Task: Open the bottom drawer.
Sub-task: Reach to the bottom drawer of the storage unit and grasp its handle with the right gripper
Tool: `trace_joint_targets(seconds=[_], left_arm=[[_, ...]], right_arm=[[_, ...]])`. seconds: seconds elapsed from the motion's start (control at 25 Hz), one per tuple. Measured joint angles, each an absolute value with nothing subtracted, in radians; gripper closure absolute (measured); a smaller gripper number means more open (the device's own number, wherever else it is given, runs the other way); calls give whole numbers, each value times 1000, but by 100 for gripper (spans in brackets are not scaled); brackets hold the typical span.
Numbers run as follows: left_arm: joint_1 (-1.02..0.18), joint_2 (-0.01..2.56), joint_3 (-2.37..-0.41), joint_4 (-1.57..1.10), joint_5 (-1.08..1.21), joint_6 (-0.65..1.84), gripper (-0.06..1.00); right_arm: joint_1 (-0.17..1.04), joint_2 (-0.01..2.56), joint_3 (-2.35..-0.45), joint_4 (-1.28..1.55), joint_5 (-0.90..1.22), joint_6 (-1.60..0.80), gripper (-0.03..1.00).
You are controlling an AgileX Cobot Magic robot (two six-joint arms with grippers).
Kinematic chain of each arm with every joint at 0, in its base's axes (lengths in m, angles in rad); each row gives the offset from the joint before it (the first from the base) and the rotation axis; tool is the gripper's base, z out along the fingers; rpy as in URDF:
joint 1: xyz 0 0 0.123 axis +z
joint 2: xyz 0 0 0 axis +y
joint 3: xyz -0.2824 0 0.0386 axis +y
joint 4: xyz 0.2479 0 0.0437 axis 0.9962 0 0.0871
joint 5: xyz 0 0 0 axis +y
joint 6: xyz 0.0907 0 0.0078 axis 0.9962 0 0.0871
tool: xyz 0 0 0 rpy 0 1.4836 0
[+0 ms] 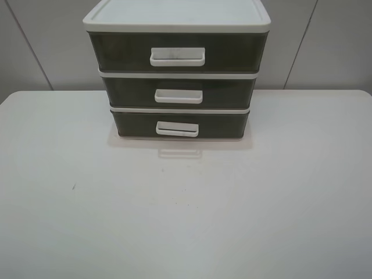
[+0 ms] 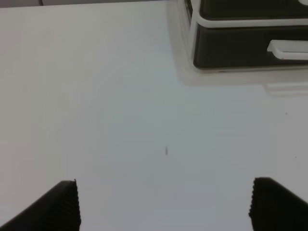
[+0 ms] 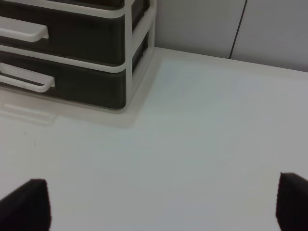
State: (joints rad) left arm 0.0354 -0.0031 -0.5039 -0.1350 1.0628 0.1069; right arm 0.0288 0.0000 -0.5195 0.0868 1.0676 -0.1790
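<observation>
The bottom drawer (image 1: 180, 123) is the lowest tier of a three-drawer unit (image 1: 177, 23) at the back middle of the table. It is dark and shut, with a white loop handle (image 1: 177, 129). It also shows in the left wrist view (image 2: 231, 48) and the right wrist view (image 3: 82, 86). Neither gripper shows in the exterior high view. My left gripper (image 2: 163, 204) is open and empty, with both fingertips (image 2: 57, 204) wide apart over bare table. My right gripper (image 3: 163, 204) is open and empty, well short of the unit.
The white table (image 1: 186, 203) reaches to a pale panelled wall (image 1: 325, 46) behind the unit. A small dark speck (image 1: 73, 187) marks the table at the left. The two upper drawers (image 1: 177, 93) are shut.
</observation>
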Motion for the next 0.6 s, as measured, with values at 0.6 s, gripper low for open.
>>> trace_joint_targets(seconds=[0.6], left_arm=[[35, -3, -504, -135, 1063, 107, 23]], right_arm=[[29, 0, -520, 87, 1068, -180, 15]])
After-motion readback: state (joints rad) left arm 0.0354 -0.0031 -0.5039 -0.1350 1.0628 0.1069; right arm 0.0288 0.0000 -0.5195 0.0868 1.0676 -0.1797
